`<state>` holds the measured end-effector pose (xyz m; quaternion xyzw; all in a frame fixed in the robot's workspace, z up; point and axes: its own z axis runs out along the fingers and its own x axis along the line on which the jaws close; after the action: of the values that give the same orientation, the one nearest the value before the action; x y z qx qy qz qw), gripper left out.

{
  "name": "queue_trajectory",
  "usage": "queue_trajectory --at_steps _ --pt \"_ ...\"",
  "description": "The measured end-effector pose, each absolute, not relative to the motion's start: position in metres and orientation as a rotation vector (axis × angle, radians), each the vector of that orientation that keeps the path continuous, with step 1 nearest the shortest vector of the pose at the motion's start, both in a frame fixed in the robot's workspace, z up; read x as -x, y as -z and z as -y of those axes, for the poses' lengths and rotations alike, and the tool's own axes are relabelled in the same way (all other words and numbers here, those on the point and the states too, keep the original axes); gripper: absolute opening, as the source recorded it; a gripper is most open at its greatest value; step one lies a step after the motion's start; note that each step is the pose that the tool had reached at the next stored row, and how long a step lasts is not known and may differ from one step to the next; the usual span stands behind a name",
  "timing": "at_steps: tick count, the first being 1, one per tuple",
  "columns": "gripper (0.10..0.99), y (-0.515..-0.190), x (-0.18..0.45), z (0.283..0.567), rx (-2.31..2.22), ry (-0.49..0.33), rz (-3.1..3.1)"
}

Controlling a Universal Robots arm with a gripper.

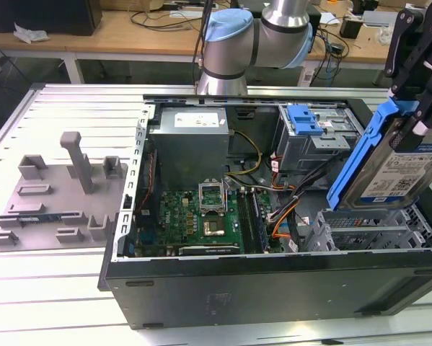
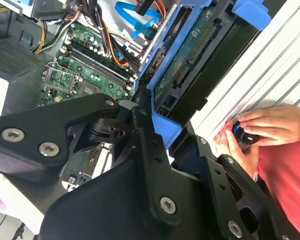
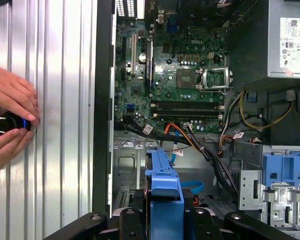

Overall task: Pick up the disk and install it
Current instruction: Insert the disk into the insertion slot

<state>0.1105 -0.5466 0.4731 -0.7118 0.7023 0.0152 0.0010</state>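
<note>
The gripper point(image 1: 416, 108) has its fingers pinching the disk point(image 1: 389, 162), held tilted in the air just above the drive cage point(image 1: 367, 231) at the exterior view's right of the open computer case point(image 1: 273, 295). A person's hand point(image 3: 9, 97) grips a black knob point(image 3: 7, 125) on the bench point(image 3: 54, 150).

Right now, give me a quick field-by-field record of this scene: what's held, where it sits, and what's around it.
held: disk in its blue carrier, clamped in the jaws
disk pose: tilted, lifted over the drive cage at the exterior view's right
install state: not yet seated in the cage
computer case: open, motherboard exposed
person: hand on a black knob beside the case
exterior view's left: grey fixture plate on the table
</note>
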Motion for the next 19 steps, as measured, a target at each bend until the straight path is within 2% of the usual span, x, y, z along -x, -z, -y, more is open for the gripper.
queue_trajectory --at_steps 19 --pt "0.369 -0.4660 -0.1129 0.5478 2.225 -0.048 -2.214"
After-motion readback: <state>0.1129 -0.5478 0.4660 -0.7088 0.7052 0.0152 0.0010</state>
